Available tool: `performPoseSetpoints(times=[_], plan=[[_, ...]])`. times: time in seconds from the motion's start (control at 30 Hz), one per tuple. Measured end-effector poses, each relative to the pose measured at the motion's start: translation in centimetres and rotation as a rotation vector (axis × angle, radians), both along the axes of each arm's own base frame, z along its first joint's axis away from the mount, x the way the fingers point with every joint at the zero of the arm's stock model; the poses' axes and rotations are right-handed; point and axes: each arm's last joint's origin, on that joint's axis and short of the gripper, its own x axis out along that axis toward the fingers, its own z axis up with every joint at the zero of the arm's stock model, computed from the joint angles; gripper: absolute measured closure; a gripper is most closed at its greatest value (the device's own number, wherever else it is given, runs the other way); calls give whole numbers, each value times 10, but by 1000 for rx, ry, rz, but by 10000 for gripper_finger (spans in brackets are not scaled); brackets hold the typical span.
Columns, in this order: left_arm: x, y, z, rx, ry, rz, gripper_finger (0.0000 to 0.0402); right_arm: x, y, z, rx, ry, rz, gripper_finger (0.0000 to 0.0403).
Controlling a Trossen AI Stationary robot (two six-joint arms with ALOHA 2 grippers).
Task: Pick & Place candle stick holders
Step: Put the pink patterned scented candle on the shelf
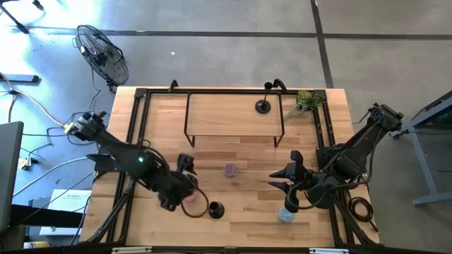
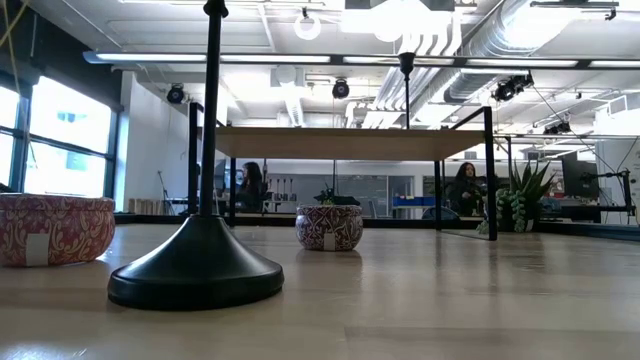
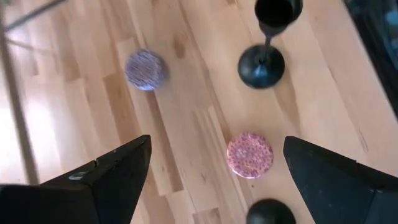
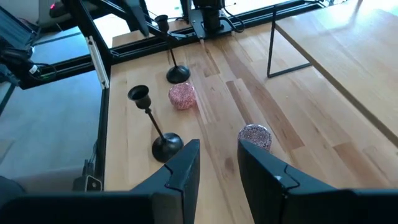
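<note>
One black candle stick holder (image 1: 263, 106) stands on its round base on the raised wooden shelf (image 1: 233, 116) at the far side. A second holder (image 1: 215, 209) (image 3: 261, 65) (image 2: 200, 270) stands on the table near the front edge. A third (image 4: 177, 74) stands farther left, under my left arm. My left gripper (image 1: 182, 185) (image 3: 216, 142) hovers open above the front left area, over a pink tin (image 3: 249, 154). It touches nothing. My right gripper (image 1: 282, 176) (image 4: 217, 155) hangs above the front right with a narrow empty gap between its fingers.
A purple patterned tin (image 1: 230, 170) (image 4: 255, 135) sits mid-table. A pale blue tin (image 1: 286, 214) lies under my right arm. A small plant (image 1: 305, 102) stands at the far right. The shelf's black legs (image 1: 279, 134) stand on the table, and a black frame (image 1: 138, 127) edges it.
</note>
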Motion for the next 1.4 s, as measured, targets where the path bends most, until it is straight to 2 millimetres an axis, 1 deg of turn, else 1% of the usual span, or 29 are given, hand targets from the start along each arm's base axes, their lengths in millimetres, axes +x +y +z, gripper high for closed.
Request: performPoseSetpoints(times=[0.13,0.23,0.43,0.57,0.73,1.03,1.27,1.4], plan=[[8,-5,-13,-14,66,16,41,1,1,-1,12,2,-8,300],[13,-10,-23,-30,119,1,41,5,5,-6,17,21,-4,300],[15,-14,-32,-82,215,-35,41,13,14,-17,54,60,15,300],[16,-15,-33,-82,216,-50,41,17,20,-19,82,54,47,299],[15,-15,-44,-95,247,-61,41,16,26,-16,80,21,82,300],[17,-17,-73,-109,245,-76,41,9,34,-14,57,-13,95,300],[12,-14,-96,-92,288,-48,41,10,35,-13,74,-26,99,300],[12,-14,-107,-101,272,-52,41,10,35,-13,73,-25,99,300]])
